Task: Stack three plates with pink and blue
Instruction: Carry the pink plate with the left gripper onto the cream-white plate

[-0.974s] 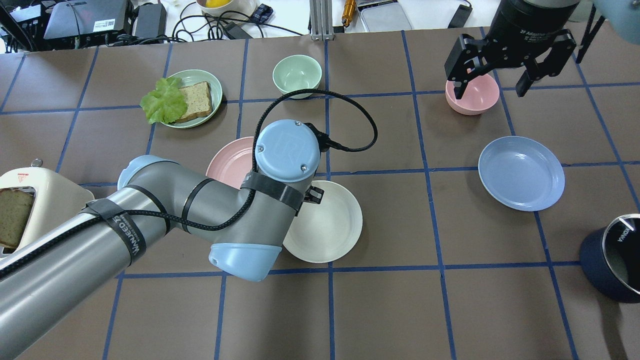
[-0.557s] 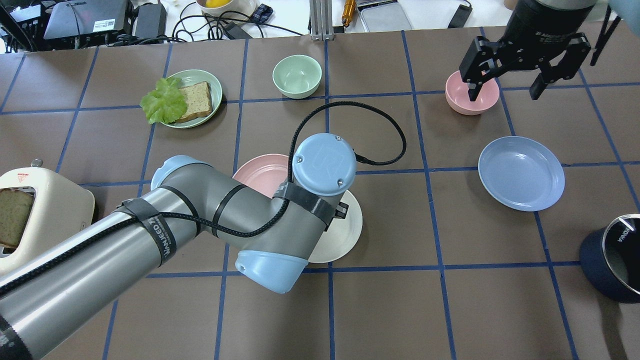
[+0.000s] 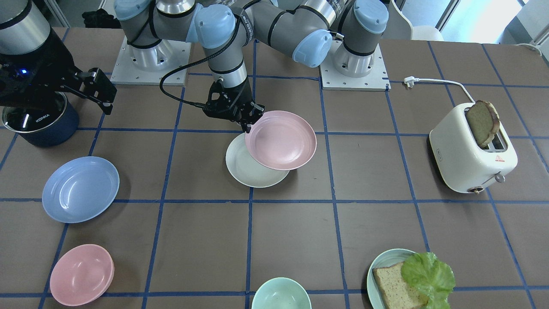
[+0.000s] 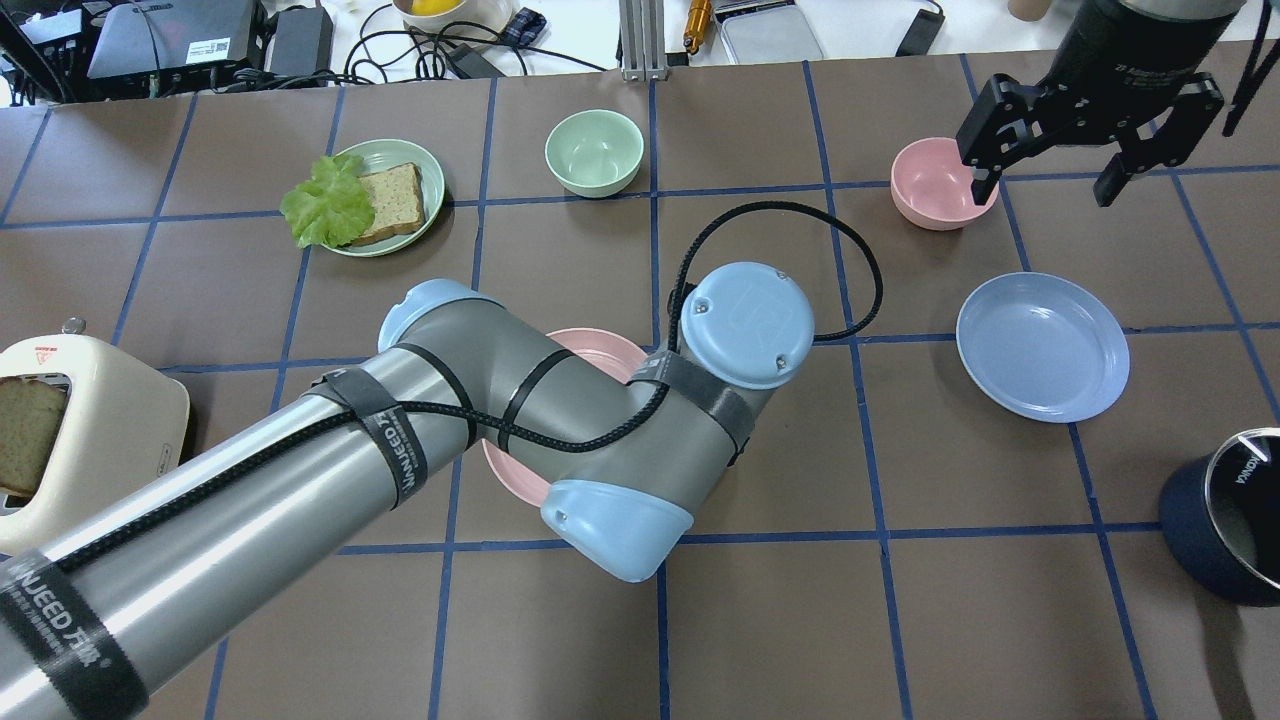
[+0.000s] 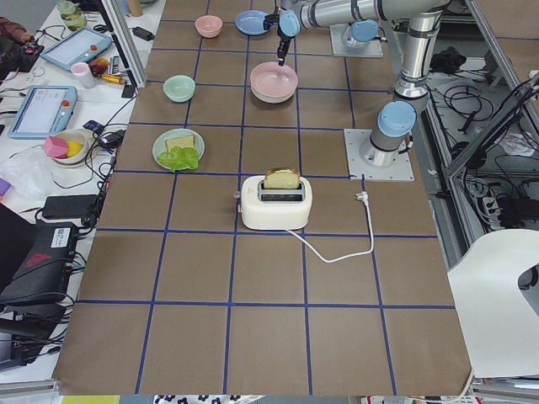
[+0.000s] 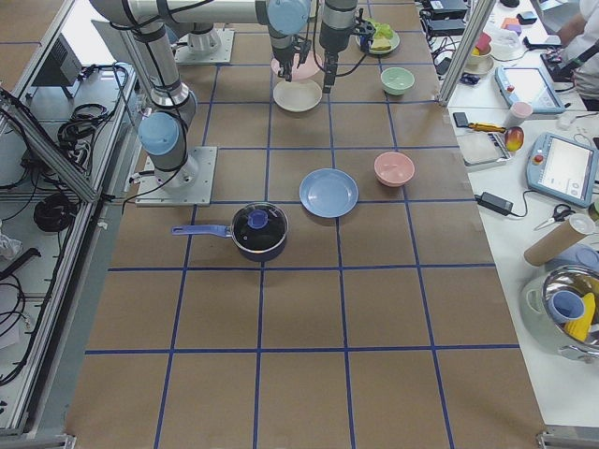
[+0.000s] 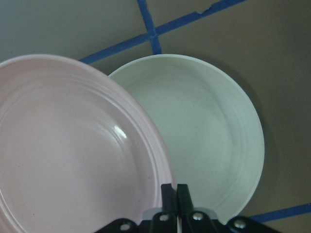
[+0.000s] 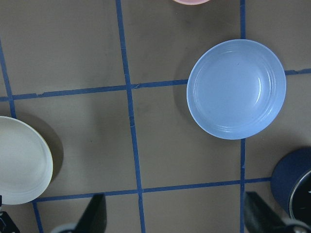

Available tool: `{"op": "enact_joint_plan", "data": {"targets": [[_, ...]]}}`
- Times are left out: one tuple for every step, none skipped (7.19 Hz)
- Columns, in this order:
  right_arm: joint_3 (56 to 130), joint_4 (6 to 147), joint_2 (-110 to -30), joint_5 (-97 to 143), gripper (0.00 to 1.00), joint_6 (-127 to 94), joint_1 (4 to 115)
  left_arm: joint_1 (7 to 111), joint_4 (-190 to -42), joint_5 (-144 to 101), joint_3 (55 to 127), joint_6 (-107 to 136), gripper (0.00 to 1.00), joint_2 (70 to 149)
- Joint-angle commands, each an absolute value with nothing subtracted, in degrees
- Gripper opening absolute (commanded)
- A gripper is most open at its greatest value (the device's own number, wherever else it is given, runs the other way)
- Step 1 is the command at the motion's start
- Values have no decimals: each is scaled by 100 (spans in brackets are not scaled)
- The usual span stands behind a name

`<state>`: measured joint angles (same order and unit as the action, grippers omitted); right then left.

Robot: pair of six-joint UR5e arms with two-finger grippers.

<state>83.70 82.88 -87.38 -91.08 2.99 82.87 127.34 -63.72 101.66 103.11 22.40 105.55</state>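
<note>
My left gripper (image 3: 247, 123) is shut on the rim of the pale pink plate (image 3: 281, 146) and holds it tilted just above the cream-white plate (image 3: 243, 171), overlapping its half. The left wrist view shows the pink plate (image 7: 73, 155) over the white plate (image 7: 209, 145), jaws pinched on the rim. In the overhead view my left arm hides the white plate and most of the pink plate (image 4: 598, 347). The light blue plate (image 4: 1043, 345) lies alone at the right. My right gripper (image 4: 1045, 188) is open and empty, high above the table's far right; its view shows the blue plate (image 8: 236, 89).
A pink bowl (image 4: 940, 185) sits beside the right gripper. A green bowl (image 4: 594, 150) and a teal plate with bread and lettuce (image 4: 365, 197) are at the far side. A toaster (image 4: 80, 420) stands at the left, a dark saucepan (image 4: 1230, 515) at the right.
My left arm has carried the pink plate to the right, over the cream-white plate. My right gripper has moved right, off the pink bowl, still open.
</note>
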Motion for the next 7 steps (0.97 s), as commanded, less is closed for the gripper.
{"op": "enact_joint_plan", "data": {"targets": [[8350,8341,-8623,-9105,100,404,8227,12867,-6469,10046,10161,3387,0,10818],[8341,8341,-8552,-9192,100,465,8131,12928,-6425,9985,10151,3506,0,10889],[8358,8506,-8482,-9193,100,709,7991,12964,-6381,9897,10134,3690,0,11003],[8358,8551,-8368,-9202,100,1112,7859,12981,-6372,9879,9986,3691,0,11082],[8376,8552,-8245,-9211,100,1751,7753,12990,-6381,9879,9802,3674,0,11205],[8454,8595,-8035,-9211,100,2202,7561,12990,-6424,9905,9608,3630,0,11310],[8612,8918,-7868,-9211,100,2615,7211,12990,-6460,9940,9528,3621,0,11399]]}}
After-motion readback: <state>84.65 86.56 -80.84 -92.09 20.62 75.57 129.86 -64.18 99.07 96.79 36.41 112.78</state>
